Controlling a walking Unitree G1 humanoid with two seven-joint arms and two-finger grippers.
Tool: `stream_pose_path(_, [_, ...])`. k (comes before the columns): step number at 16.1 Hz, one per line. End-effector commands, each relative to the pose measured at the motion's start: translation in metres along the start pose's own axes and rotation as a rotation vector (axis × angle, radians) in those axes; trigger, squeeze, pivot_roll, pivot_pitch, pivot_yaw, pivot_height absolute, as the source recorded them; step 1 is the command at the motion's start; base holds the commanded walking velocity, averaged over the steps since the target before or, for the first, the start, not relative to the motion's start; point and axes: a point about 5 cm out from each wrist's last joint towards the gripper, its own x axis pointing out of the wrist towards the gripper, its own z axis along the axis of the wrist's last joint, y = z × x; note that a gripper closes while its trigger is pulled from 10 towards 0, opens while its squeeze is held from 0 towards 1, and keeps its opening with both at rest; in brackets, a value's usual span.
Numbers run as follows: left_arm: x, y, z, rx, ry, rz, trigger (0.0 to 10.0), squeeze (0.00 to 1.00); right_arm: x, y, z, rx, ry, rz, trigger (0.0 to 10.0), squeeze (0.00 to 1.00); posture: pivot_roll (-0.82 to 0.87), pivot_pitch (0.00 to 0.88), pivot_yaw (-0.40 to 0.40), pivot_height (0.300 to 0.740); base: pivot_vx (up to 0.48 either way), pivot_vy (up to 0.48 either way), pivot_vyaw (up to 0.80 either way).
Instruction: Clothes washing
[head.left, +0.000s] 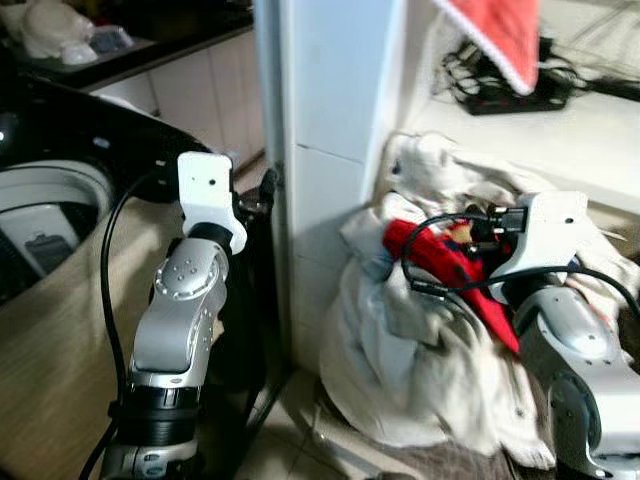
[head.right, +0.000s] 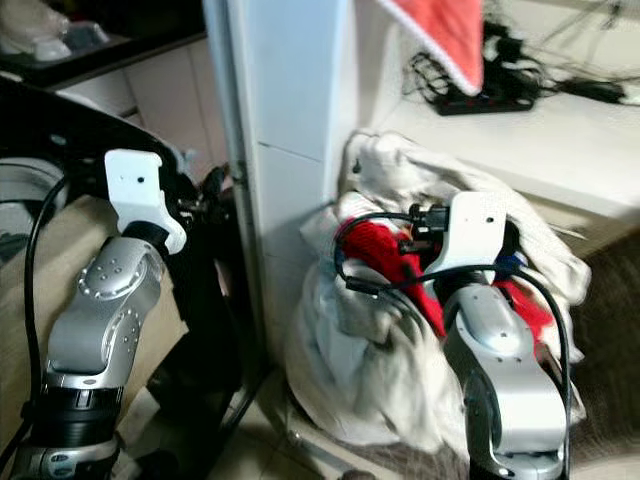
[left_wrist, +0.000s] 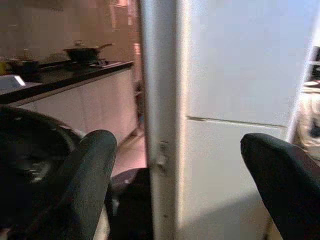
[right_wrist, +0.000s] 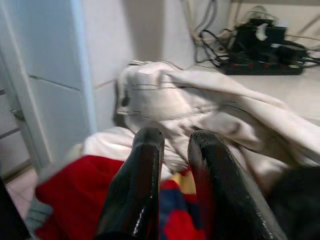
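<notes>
A heap of laundry lies at the right, mostly white clothes (head.left: 400, 350) with a red garment (head.left: 440, 255) on top. My right gripper (right_wrist: 176, 135) hangs just over the red garment, its two black fingers (right_wrist: 142, 170) close together with nothing between them. White cloth (right_wrist: 210, 100) is bunched beyond the tips. At the left stands the washing machine (head.left: 45, 215) with its drum open. My left gripper (left_wrist: 177, 142) is raised between the machine and a white pillar (head.left: 325, 130), fingers (left_wrist: 90, 180) spread wide and empty.
The white pillar separates the machine from the laundry heap. A red cloth (head.left: 495, 35) hangs from above over a white ledge that carries a black power strip (head.left: 505, 95) and cables. A dark counter (head.left: 130, 50) runs behind the machine.
</notes>
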Motion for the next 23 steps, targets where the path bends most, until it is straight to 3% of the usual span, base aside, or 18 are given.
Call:
stream_pose_path(1, [-0.002, -0.001, 0.002, 0.011, -0.001, -0.015, 10.0, 0.0, -0.001, 0.0, 0.003, 0.001, -0.005, 0.013, 10.0, 0.0, -0.22, 0.009, 0.006, 0.74, 0.0, 0.0, 0.0])
stream_pose_path(4, [-0.005, -0.001, 0.002, 0.003, -0.002, -0.028, 10.0, 0.0, -0.008, 0.004, 0.005, -0.018, 0.007, 0.081, 10.0, 0.0, -0.21, 0.0, 0.012, 0.74, 0.0, 0.0, 0.0])
stream_pose_path(9, [-0.005, -0.007, -0.001, -0.014, 0.022, -0.071, 10.0, 0.0, -0.014, -0.007, 0.007, -0.072, 0.045, 0.061, 10.0, 0.0, -0.22, 0.0, 0.022, 0.74, 0.0, 0.0, 0.0])
stream_pose_path(15, [-0.009, -0.007, 0.0, -0.012, 0.012, -0.021, 10.0, 0.0, -0.015, 0.009, 0.0, -0.017, 0.006, 0.056, 10.0, 0.0, -0.21, 0.006, -0.007, 0.74, 0.0, 0.0, 0.0])
stream_pose_path(23, [-0.009, 0.0, 0.006, 0.019, -0.014, 0.013, 10.0, 0.0, -0.012, 0.014, -0.005, -0.051, -0.004, 0.078, 10.0, 0.0, -0.21, 0.012, -0.018, 0.74, 0.062, 0.0, 0.05])
